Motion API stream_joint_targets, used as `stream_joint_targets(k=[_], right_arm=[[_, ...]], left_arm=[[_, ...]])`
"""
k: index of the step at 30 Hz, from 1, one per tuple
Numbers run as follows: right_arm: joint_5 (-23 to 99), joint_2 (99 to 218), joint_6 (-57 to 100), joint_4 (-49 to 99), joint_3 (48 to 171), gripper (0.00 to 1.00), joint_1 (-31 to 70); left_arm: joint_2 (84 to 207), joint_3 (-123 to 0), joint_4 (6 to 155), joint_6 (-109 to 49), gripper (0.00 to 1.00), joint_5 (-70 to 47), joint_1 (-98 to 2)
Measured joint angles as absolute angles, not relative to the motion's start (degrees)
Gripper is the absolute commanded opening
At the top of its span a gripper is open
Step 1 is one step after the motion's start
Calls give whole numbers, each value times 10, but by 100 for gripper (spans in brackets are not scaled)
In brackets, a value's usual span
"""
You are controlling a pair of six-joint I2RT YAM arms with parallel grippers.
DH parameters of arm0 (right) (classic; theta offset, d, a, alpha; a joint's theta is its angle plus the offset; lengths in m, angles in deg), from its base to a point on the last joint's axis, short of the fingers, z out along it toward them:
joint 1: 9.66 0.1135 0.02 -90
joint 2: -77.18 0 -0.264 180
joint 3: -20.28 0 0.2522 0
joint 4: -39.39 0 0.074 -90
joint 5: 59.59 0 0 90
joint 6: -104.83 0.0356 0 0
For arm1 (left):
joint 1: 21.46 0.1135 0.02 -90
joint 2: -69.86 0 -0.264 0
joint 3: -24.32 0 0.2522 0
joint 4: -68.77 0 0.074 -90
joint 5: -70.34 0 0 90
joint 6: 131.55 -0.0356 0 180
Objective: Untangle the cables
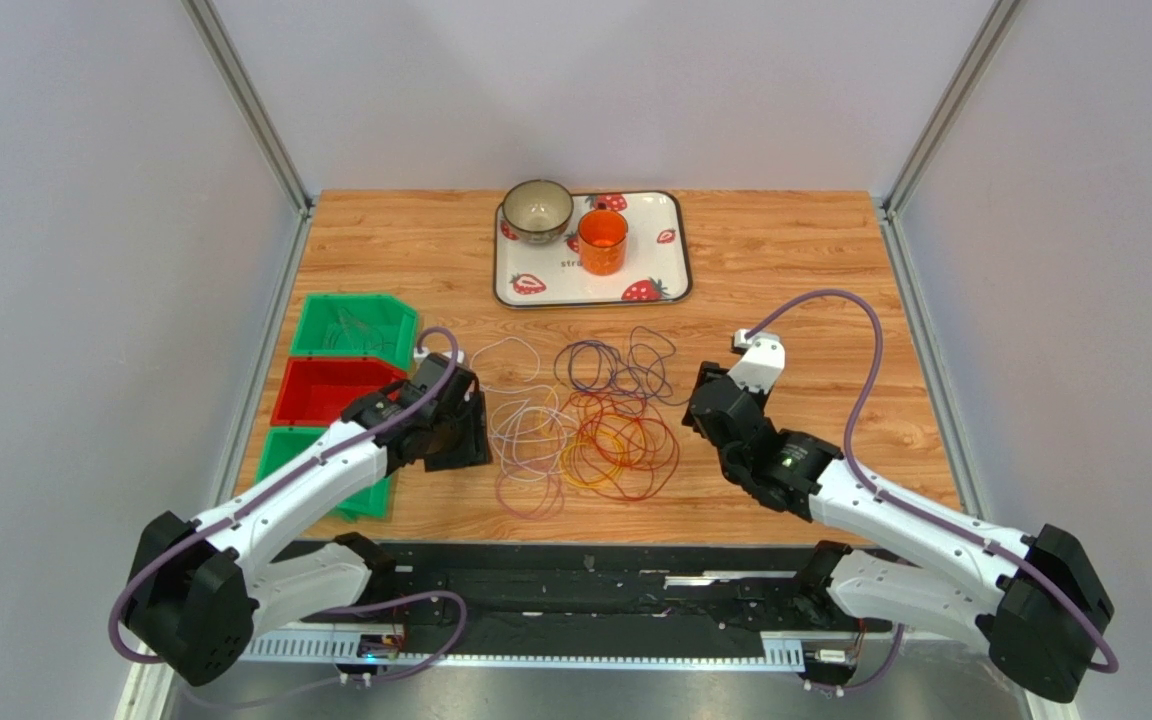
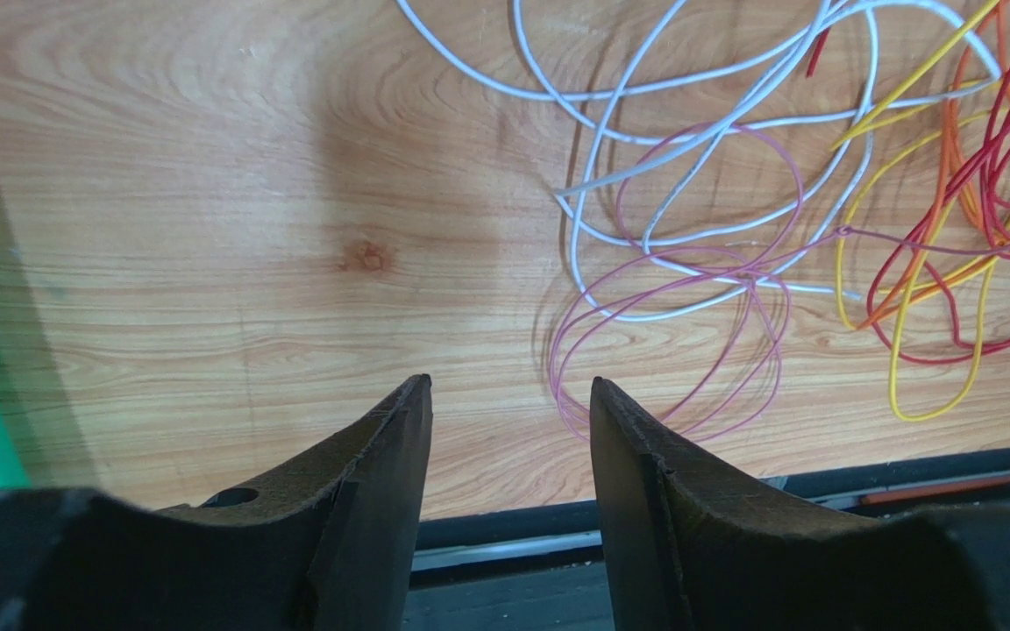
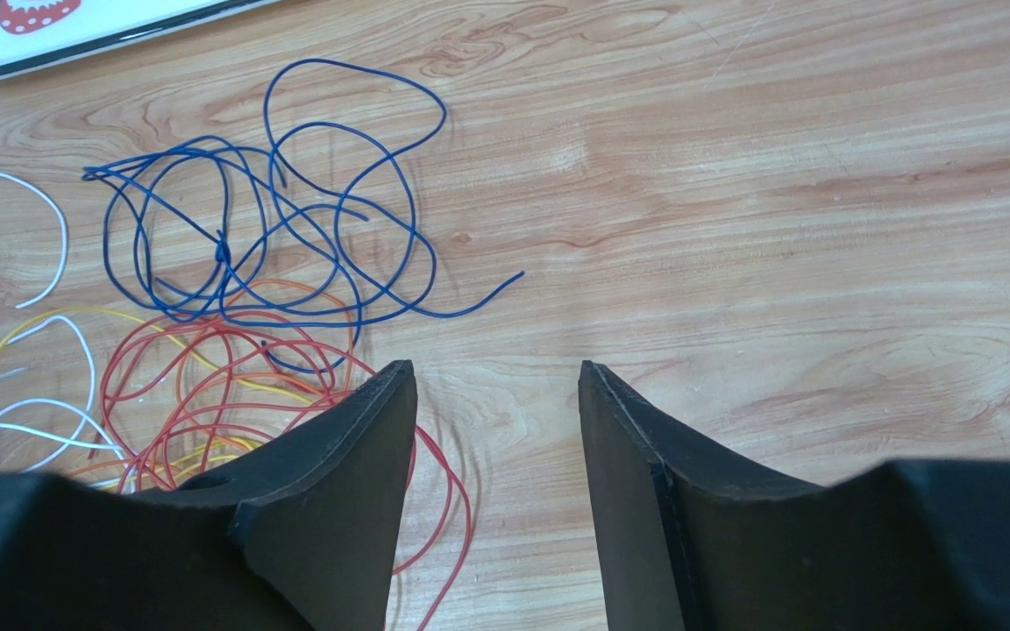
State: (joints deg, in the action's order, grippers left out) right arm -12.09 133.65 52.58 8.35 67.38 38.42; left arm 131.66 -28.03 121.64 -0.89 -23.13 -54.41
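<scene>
Both the left hand and the right hand hung released, flanking the cables around the middle of the desk; we judged each could tease loops outward.

- We see the cables tangled in loose loops mid-tabletop.
- Our left fingers and right fingers flank them.
- A strawberry tray behind carries a bowl and orange cup.
</scene>
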Motion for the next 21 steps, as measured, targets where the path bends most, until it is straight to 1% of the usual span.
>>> stream_joint_targets(k=[8,14,21], right_arm=[[-72,1338,527,88,667,51,349],[-51,1352,526,93,667,49,343],[-40,1365,525,97,667,48,343]], left_arm=[[1318,-235,1183,21,54,-230,-567],[1320,-214,1166,31,53,-224,-573],[1335,-209,1135,36,46,-214,-583]])
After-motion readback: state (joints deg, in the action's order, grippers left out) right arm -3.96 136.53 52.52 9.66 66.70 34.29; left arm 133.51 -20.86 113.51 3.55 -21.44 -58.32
